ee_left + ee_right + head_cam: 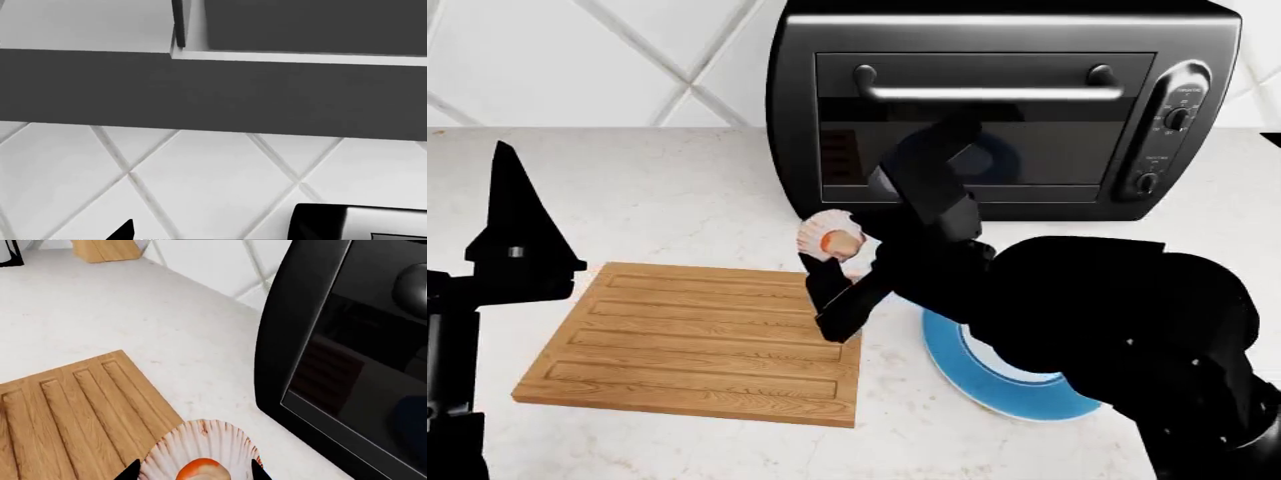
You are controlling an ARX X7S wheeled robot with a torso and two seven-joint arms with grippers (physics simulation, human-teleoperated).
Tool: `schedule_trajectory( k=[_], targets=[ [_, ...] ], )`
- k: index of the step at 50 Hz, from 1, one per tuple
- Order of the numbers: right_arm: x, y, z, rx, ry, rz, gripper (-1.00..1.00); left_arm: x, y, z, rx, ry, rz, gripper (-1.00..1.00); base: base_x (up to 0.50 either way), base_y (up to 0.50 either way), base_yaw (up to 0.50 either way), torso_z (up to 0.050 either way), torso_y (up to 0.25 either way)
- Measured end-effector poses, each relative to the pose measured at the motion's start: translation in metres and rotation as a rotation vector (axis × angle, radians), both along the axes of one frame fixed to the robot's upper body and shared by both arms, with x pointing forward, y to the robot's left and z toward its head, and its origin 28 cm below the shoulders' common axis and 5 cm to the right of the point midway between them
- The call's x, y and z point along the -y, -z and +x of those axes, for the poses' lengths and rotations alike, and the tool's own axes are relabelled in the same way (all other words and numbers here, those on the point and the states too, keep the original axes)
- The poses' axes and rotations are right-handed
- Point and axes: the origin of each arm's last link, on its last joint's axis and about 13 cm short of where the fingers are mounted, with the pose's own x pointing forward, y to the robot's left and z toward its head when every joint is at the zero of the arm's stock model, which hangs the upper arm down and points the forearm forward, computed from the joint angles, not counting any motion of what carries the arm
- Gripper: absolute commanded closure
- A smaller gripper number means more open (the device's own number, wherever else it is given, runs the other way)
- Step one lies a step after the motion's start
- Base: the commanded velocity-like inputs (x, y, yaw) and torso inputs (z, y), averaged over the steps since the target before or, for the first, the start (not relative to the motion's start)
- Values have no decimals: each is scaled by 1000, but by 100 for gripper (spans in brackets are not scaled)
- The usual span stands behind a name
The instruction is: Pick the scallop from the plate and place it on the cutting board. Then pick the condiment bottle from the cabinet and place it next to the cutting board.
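- Plate [1014, 395]: blue rim and white centre, on the counter [694, 190] at the near right of the head view, largely covered by the right arm; only its left part shows.
- Cutting board [694, 345]: light-brown wood with long grooved panels, flat on the counter, just left of the plate. In the right wrist view its corner [73, 410] lies beside the held shell.
- Right gripper [834, 275]: fingers pressed onto the scallop [831, 238], which is lifted clear of the counter, above the board's far right corner. In the right wrist view the ribbed shell [200, 447] with its orange centre sits directly between the two dark fingertips [130, 471].
- Left gripper [514, 215]: raised over the counter at the left, well apart from board and scallop. One dark pointed finger shows; whether the jaws are spread or pressed together cannot be told.
- Toaster oven [1001, 110]: black, glass door with bar handle and knobs at its right side, behind the scallop against the wall.
- Tiled wall [547, 60]: white diagonal tiles at the back. The left wrist view shows the same tiles [200, 185] below a dark band.
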Motion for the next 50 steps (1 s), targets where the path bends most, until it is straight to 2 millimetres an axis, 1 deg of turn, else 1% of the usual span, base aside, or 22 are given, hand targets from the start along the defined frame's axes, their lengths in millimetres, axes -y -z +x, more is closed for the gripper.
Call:
schedule_trajectory(
  k=[12,31,39,50],
  targets=[
    [-12,-6,-3,-38,-106,42,100,-1,1,1,-4,2,-4,-100,0,0,0,0,0],
    [-37,4,10,-127,-234,41,100,-1,2,2,-4,7,-13,-100,0,0,0,0,0],
    [-42,8,11,-150,-261,29,100,-1,2,1,-3,8,-15,-100,0,0,0,0,0],
    [-43,12,11,-176,-273,12,100,-1,2,2,-3,9,-15,-100,0,0,0,0,0]
  ],
)
